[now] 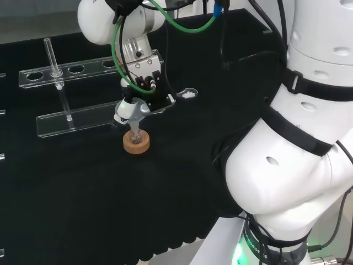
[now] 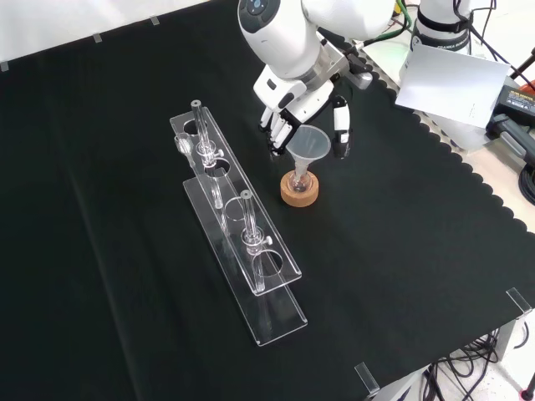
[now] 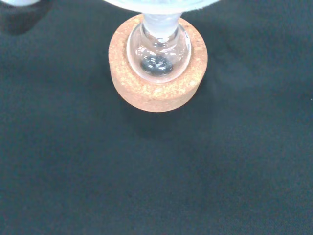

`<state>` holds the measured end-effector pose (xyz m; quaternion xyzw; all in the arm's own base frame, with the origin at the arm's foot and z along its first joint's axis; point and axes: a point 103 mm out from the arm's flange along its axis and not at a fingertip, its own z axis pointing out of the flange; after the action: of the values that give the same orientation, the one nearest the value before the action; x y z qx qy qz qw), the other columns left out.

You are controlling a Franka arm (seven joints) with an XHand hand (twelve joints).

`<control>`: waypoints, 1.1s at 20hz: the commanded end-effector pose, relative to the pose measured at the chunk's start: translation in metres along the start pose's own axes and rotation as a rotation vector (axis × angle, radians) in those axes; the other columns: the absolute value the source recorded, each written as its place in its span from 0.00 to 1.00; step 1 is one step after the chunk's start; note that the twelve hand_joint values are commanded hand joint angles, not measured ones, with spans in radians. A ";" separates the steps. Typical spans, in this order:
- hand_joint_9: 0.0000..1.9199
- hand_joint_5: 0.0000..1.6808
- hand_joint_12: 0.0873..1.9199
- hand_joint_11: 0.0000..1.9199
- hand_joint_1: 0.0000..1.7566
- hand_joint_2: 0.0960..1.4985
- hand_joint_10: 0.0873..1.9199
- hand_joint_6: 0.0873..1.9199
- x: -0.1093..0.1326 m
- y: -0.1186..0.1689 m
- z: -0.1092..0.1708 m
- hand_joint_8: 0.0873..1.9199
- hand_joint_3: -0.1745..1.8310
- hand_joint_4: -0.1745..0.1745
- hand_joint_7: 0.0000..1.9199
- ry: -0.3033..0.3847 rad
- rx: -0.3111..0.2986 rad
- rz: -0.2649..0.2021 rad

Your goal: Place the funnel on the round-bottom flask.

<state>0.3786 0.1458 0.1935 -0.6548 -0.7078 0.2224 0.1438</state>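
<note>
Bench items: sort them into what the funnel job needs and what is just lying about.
Needed for the job:
- funnel, sitting in the flask's neck
- round-bottom flask
- cork ring under the flask
- robot hand, fingers around the funnel

Just lying about:
- clear rack
- glass tubes standing in the rack

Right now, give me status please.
Hand open around funnel. Funnel stem sits in round-bottom flask on cork ring. Nothing in the way.
</note>
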 end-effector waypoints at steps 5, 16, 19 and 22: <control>0.20 0.19 0.74 0.09 0.32 0.42 0.35 0.02 0.003 -0.003 -0.006 0.36 0.32 0.33 0.06 -0.001 -0.027 -0.001; 0.12 0.17 0.76 0.03 0.30 0.43 0.37 0.00 -0.004 -0.014 -0.035 0.35 0.29 0.34 0.01 0.009 -0.115 -0.003; 0.12 0.17 0.76 0.04 0.30 0.43 0.37 0.00 -0.013 -0.017 -0.042 0.35 0.29 0.34 0.01 0.009 -0.139 0.004; 0.13 0.18 0.76 0.04 0.30 0.43 0.38 0.00 -0.028 -0.020 -0.049 0.35 0.29 0.34 0.02 0.009 -0.159 0.020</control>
<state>0.3848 0.1456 0.2266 -0.6629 -0.7168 0.1826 0.1159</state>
